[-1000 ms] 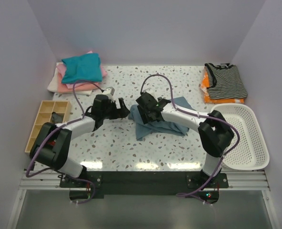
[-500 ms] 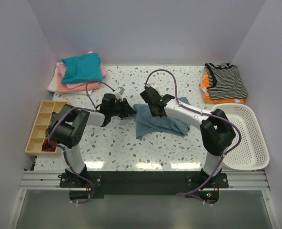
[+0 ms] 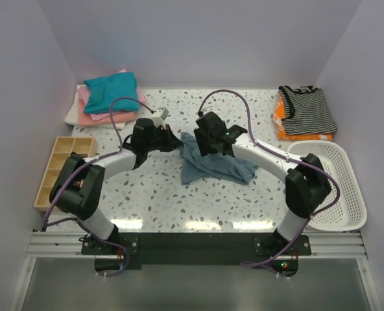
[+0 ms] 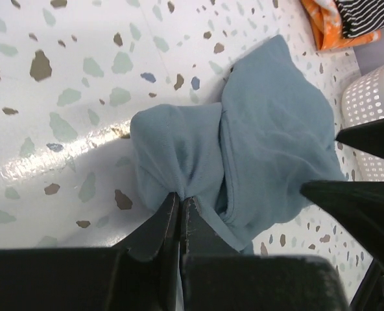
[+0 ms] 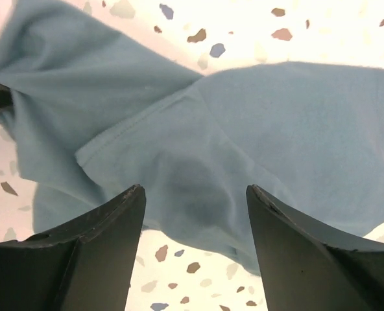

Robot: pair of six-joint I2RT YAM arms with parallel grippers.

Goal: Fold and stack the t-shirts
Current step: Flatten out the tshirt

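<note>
The left end effector pinched the slate-blue t-shirt; the right end effector hung spread wide above it.

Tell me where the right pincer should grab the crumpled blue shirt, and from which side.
Take the stitched hem of the slate-blue shirt, coming in at a slant from the right. That free edge lies just ahead of the open right pincer, apart from the bunch the shut left pincer pinches, so pulling apart would likely spread the cloth.
</note>
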